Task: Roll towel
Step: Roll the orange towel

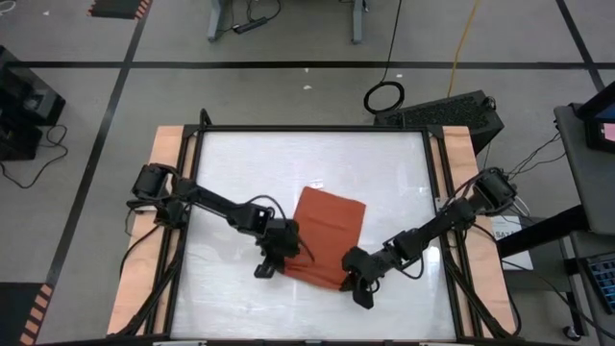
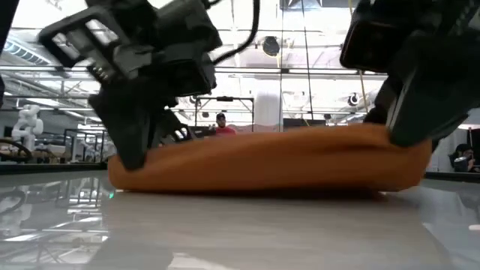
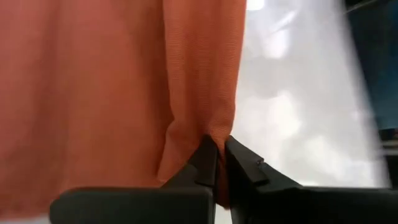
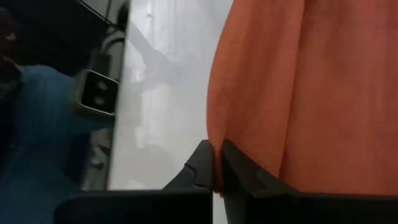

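Both tools (image 1: 288, 252) (image 1: 351, 274) pinching towel (image 1: 329, 223) corners

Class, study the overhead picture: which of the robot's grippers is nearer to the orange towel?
Neither: it is a tie. The left gripper is shut on the towel at its near left corner, and the right gripper is shut on its near right corner.

Two black jointed arms (image 1: 231, 209), seemingly cabled.
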### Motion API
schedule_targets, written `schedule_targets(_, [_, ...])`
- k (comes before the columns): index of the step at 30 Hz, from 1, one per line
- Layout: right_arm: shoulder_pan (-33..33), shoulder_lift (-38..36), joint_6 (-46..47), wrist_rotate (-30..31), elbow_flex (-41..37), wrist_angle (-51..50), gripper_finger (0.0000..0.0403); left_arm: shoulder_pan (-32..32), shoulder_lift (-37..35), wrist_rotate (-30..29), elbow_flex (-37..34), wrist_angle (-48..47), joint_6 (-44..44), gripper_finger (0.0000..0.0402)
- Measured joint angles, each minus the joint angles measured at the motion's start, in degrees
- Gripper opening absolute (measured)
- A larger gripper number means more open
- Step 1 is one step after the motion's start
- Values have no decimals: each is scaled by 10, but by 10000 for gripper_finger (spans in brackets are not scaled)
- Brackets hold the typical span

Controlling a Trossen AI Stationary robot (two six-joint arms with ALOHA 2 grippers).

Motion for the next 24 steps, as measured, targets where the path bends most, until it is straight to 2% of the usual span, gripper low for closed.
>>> schedule_targets(2, [5,0,19,0,0,12,0,9,0,43,0,0,-26,15])
schedule_targets(12, [14,0,130,-6,1,14,0,38,2,113,1,-1,-135,13])
schedule_targets(20, [12,-1,185,-26,1,11,0,40,10,124,2,4,-158,13])
schedule_targets(24, [11,-1,197,-26,1,9,14,39,34,124,3,9,-173,13])
